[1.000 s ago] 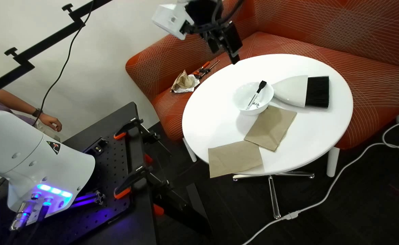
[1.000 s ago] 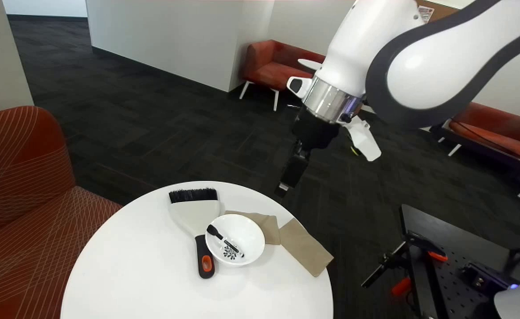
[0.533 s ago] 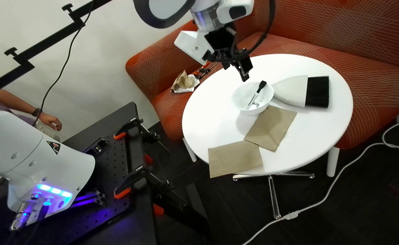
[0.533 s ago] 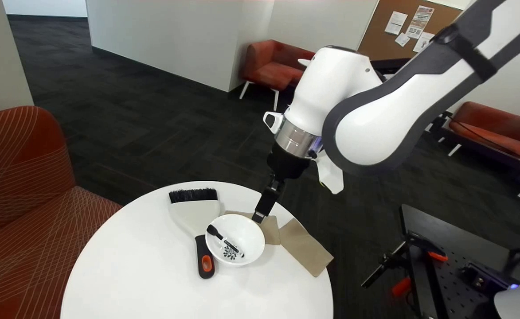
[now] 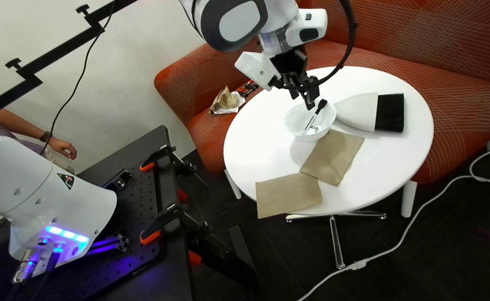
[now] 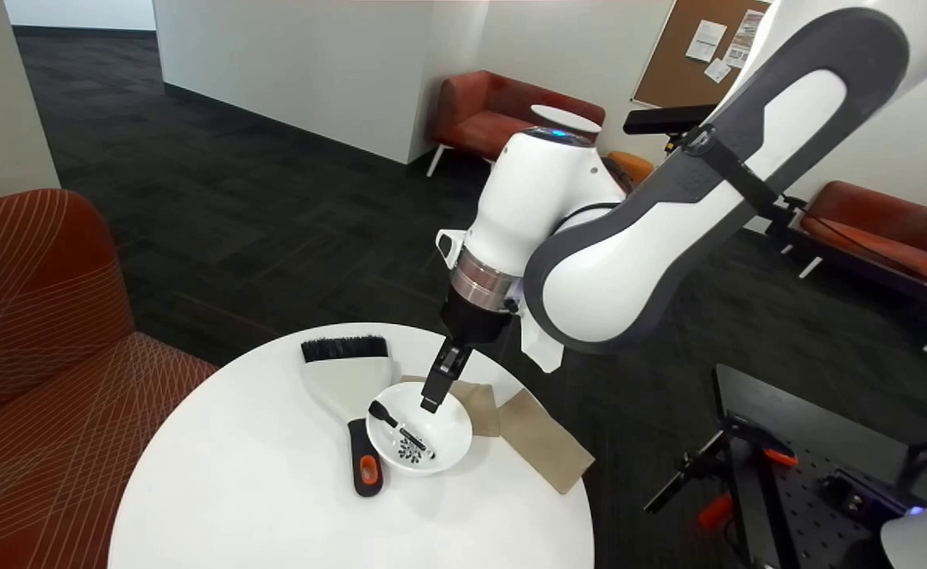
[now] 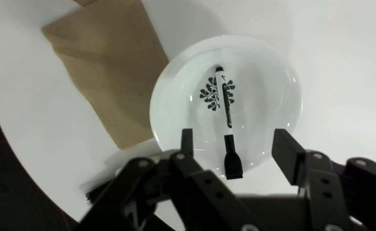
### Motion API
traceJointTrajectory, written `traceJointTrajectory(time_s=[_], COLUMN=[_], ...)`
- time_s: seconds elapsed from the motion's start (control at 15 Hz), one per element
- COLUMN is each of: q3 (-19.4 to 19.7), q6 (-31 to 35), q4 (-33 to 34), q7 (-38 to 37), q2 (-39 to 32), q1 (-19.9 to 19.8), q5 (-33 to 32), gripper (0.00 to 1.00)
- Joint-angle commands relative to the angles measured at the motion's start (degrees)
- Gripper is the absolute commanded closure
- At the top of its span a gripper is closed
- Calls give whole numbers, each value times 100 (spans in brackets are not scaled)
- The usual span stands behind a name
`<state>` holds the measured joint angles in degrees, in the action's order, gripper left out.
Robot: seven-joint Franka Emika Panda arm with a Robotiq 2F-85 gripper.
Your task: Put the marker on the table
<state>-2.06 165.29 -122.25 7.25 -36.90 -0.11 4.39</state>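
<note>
The marker [image 7: 227, 106] is a thin white and black pen with a wide black cap. It leans inside the white bowl [image 7: 264, 73], its cap end reaching over the rim; it also shows in both exterior views [image 5: 321, 104] [image 6: 390, 419]. The bowl stands on the round white table [image 5: 249, 146], which also shows in an exterior view [image 6: 273, 506]. My gripper [image 7: 234, 138] is open and empty. In the wrist view the cap appears between its fingers, untouched. In both exterior views the gripper [image 5: 302, 100] [image 6: 430, 406] is over the bowl's edge; its exact height is unclear.
A wide brush [image 5: 357, 110] with black bristles lies against the bowl; its black handle [image 6: 365, 466] shows in an exterior view. Two brown paper sheets [image 5: 332, 156] [image 5: 288, 194] lie beside the bowl. A red sofa [image 5: 458, 83] borders the table.
My gripper has come down and slightly sideways to over the bowl. The marker, bowl, brush and papers have not moved.
</note>
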Motion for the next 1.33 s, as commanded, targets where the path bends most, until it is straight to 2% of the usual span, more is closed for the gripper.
traceJointTrajectory(time_s=[0.0, 0.07, 0.47, 1.07, 1.2, 1.27], q3=[121, 132, 148, 313, 381, 392], q6=[-39, -69, -212, -120, -114, -123], q4=[366, 433, 825, 1412, 1533, 1578], q7=[-298, -327, -338, -373, -398, -397], q2=[-343, -414, -876, -1490, -1612, -1654], q1=[165, 188, 247, 407, 464, 471], q5=[-219, -251, -335, -411, -424, -425], gripper=[45, 38, 35, 42, 45, 63])
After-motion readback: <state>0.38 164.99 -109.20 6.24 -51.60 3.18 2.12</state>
